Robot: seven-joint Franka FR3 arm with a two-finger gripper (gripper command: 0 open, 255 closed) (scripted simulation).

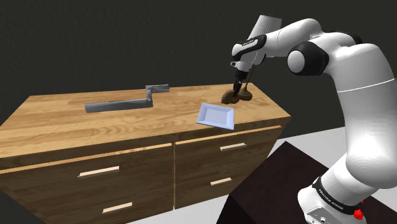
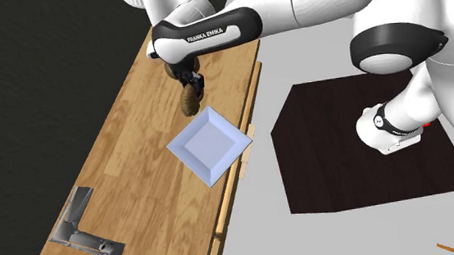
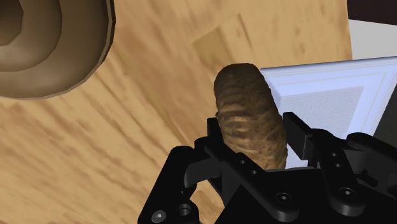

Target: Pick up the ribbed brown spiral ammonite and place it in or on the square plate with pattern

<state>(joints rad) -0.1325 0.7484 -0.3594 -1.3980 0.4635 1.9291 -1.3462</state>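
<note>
While hand (image 3: pixel 254 130) clasps ammonite (image 3: pixel 245 95), plate (image 3: pixel 343 86) partly hidden.

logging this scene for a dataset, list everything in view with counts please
ammonite: one, ribbed brown, clasped in the jaws over the cabinet top
square plate: one, white, on the top beside the ammonite
ringed round object: one, brown, on the top near the ammonite
angled metal piece: one, grey, on the top, toward the shoulder view's left
cabinet: one, wood, drawers on its front
stand: one, dark, under the arm
arm: one, white with dark joints
jaws: one pair, black, shut on the ammonite
</note>
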